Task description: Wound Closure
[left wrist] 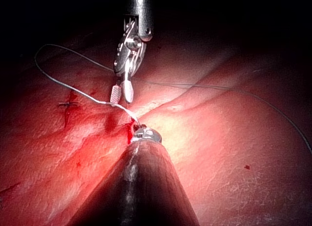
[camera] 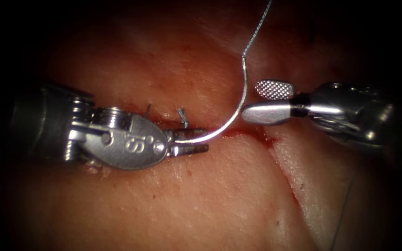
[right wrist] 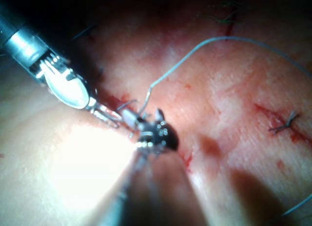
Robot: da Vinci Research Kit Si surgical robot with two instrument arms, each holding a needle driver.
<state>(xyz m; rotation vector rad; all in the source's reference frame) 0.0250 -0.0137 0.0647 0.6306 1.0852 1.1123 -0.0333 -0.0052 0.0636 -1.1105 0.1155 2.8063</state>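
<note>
Two steel tools meet over the red cut [camera: 252, 135] in the pale pork tissue [camera: 219, 195]: left tool [camera: 189, 142] pinches the curved silver needle [camera: 231, 118] near its tip, above the tissue; right tool [camera: 268, 100] spread, empty, beside the needle's grey thread [camera: 257, 30].

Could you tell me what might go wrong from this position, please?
1. The left tool holds the needle near its tip end only, above the cut, free of the tissue; it could swivel in the jaws.
2. The right tool, jaws open and holding nothing, sits right beside the needle's curve and could knock it.
3. The thread trails slack and might snag on a tool.
</note>
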